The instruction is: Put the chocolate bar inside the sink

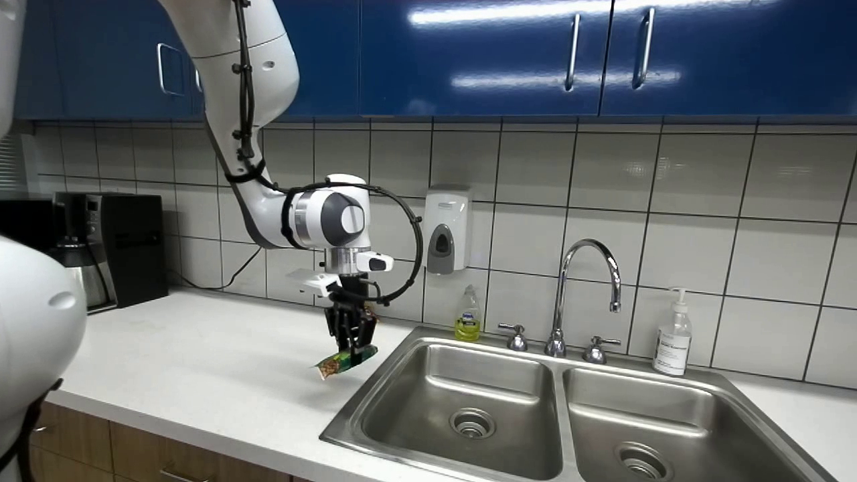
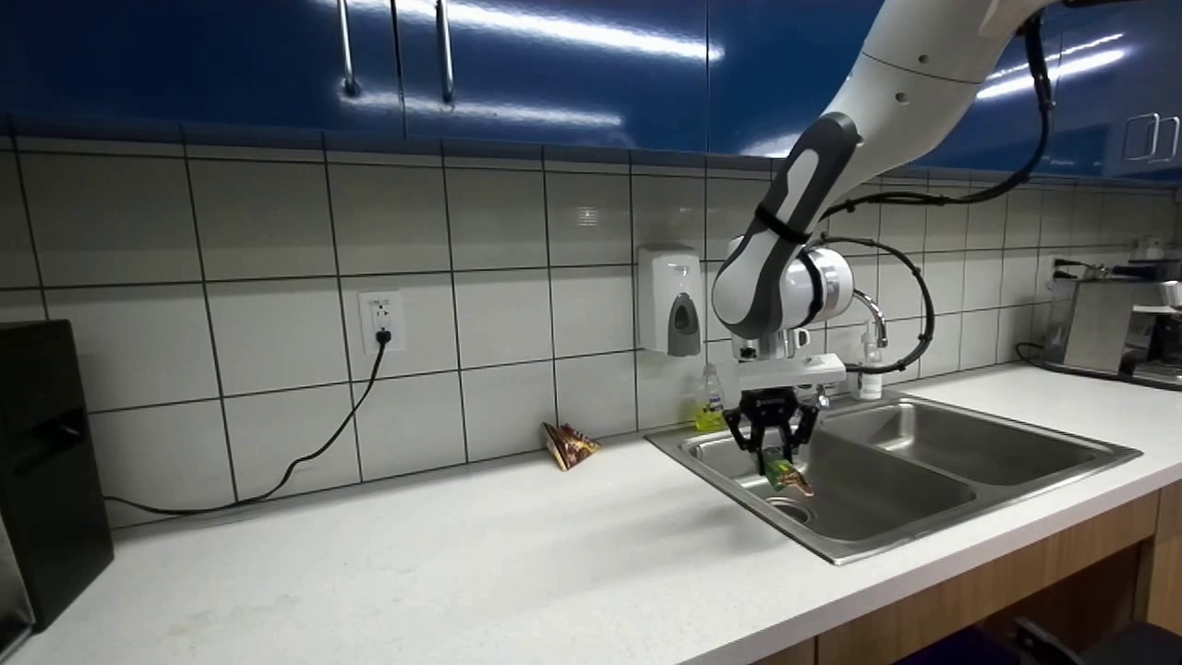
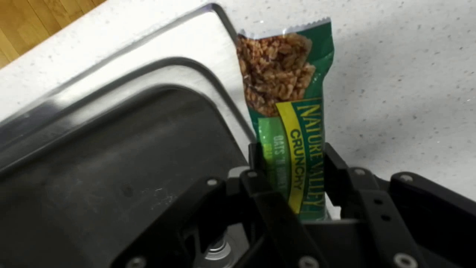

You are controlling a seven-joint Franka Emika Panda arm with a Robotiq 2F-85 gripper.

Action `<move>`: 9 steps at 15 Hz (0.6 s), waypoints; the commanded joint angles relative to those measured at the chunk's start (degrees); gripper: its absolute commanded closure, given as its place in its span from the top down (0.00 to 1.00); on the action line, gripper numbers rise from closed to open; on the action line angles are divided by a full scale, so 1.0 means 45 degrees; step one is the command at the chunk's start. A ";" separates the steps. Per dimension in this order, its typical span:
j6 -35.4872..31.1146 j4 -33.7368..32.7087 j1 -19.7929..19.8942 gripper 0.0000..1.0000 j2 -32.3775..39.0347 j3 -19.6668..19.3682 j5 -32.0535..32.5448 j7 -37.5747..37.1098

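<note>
The chocolate bar is a green and yellow wrapped bar, seen in an exterior view (image 1: 332,365), in an exterior view (image 2: 790,477) and in the wrist view (image 3: 282,74). My gripper (image 3: 292,163) is shut on it, a finger on each long side. The gripper (image 1: 356,349) holds the bar above the counter, beside the left rim of the sink (image 1: 375,402). In the wrist view the bar is over the counter and the edge of the sink (image 3: 141,156). The left basin with its round drain (image 1: 473,424) is beside the bar. The bar's near end is hidden by the gripper.
A reddish-brown packet (image 2: 570,445) leans at the tiled wall. A yellow-green soap bottle (image 1: 468,320), chrome faucet (image 1: 561,301) with handles and a pump bottle (image 1: 672,341) stand along the sink's back rim. A dispenser (image 1: 447,227) hangs on the wall. A black machine (image 1: 134,248) stands on the counter.
</note>
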State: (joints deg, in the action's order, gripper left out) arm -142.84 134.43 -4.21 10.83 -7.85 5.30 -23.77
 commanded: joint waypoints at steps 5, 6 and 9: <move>0.0453 0.0220 0.1908 0.15 -0.0575 -0.0945 0.0405 0.1301; 0.0465 0.0099 0.2072 0.15 -0.0458 -0.1055 0.0433 0.1396; 0.0447 -0.0202 0.2420 0.15 -0.0137 -0.1287 0.0531 0.1522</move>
State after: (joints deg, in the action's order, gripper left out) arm -142.80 135.44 5.05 9.48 -13.43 6.76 -18.17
